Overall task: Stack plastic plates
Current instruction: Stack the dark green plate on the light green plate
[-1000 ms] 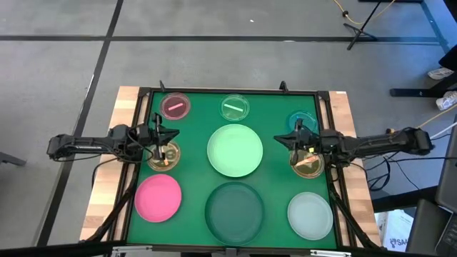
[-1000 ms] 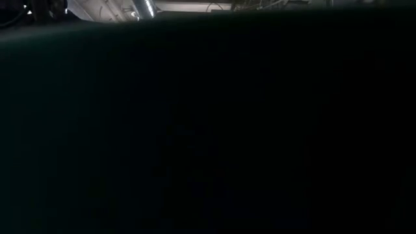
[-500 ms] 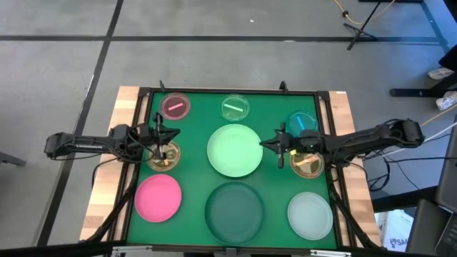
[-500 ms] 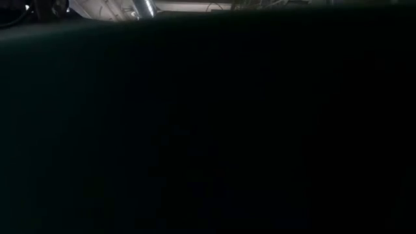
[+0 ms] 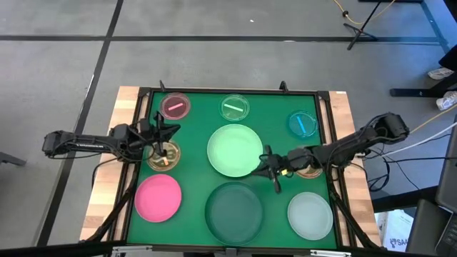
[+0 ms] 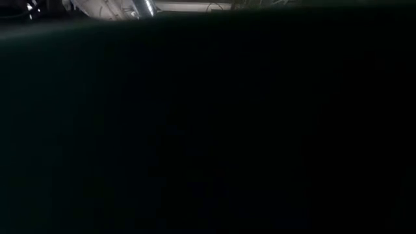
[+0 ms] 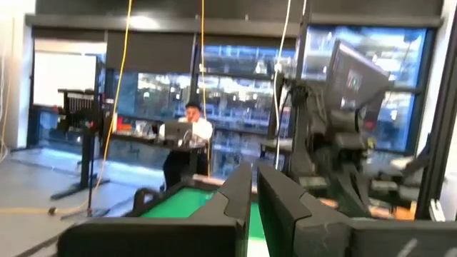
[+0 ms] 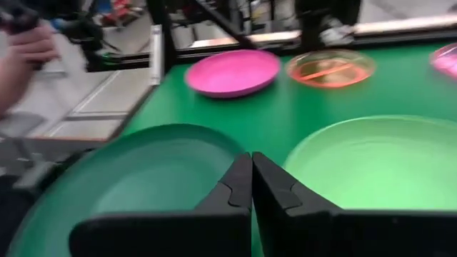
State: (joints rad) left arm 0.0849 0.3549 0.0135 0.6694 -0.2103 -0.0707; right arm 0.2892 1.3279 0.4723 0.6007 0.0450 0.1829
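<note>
Nine round plastic plates lay flat and unstacked, each apart from the others, on the green mat. Far row: a small clear pink dish [image 5: 175, 106], a small clear green dish [image 5: 234, 108] and a small clear blue dish [image 5: 302, 123]. Middle row: a small amber dish [image 5: 163, 156], a large light green plate [image 5: 235, 150] at the centre, and a second amber dish [image 5: 312, 170], largely covered from above. Near row: a pink plate [image 5: 158, 198], a dark green plate [image 5: 234, 211] and a whitish plate [image 5: 310, 215].
</note>
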